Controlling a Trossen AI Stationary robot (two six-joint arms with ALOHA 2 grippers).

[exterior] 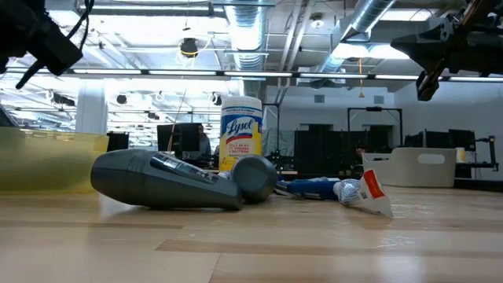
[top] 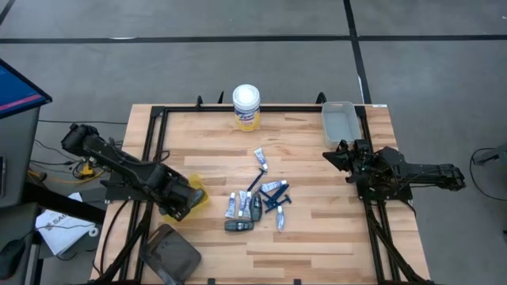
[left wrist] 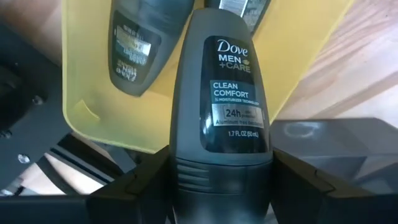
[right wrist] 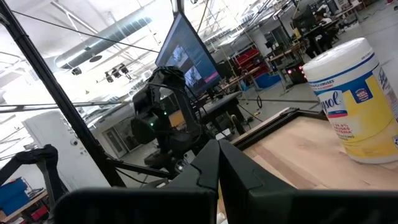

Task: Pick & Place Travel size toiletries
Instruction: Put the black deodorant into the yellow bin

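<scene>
While over yellow bin (left wrist: 93,93) | left gripper (left wrist: 221,180) clamps deodorant stick (left wrist: 221,106) between fingers

Grey floor (top: 238,55), exposed ceiling ducts (exterior: 251,27)

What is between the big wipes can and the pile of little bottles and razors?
Just one small white tube on bare wood, between the wipes can and the pile. The high view shows it best.

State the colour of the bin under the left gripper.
Yellow bin, clearest in the left wrist view.
</scene>
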